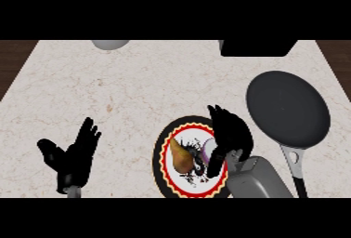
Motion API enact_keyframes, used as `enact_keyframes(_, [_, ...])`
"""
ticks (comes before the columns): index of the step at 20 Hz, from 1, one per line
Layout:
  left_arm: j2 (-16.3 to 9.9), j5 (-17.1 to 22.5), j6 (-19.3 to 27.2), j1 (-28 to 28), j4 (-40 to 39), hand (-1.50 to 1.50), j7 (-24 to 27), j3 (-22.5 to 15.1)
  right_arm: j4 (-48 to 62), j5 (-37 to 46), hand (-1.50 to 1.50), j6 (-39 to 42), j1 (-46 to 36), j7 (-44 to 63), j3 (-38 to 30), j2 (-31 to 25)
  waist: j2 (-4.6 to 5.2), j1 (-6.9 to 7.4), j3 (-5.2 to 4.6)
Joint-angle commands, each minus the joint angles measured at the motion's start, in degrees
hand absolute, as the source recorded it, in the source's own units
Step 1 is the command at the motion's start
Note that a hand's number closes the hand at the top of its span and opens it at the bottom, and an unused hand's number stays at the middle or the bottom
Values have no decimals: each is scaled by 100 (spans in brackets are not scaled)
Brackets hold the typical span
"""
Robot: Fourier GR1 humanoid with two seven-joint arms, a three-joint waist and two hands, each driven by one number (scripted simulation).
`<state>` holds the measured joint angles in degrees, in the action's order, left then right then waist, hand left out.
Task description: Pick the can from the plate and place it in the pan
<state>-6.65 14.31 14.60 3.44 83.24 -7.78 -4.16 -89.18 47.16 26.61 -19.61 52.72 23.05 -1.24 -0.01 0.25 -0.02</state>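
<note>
Pale marbled stone makes up the counter (123,83), and it is the biggest thing I have in view. On it, at the right, lies the dark pan (288,108), round, with its handle running toward the lower edge; I see nothing inside it, so the placing is not done.

Next in size is the plate (166,174), black-rimmed with a red and yellow border and a picture on its white centre. It sits just left of the pan's handle, near the lower edge.

My right hand (230,132) is over the plate's right side, fingers pointing away from me and curving down, so it covers that part of the plate. I judge the can to be under or within those fingers, but I cannot make it out, and I cannot tell whether the hand is closed round it or merely poised.

My left hand (72,155) rests released at the lower left, fingers up, well apart from the plate.

By my reckoning I am at the grasp: lifting, carrying across to the pan and letting go all remain.
</note>
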Motion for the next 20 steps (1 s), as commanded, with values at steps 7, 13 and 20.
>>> enact_keyframes(7, [-2,-62,-126,271,402,0,-120,171,123,243,-150,-107,299,-388,-179,22,-3,-1,3])
enact_keyframes(13, [-5,-43,-369,179,79,0,32,352,-42,784,-150,-681,795,-650,172,87,-3,-14,2])
enact_keyframes(20, [80,-176,-416,505,431,0,12,214,595,802,-150,-873,816,-986,-58,-22,-3,0,3])
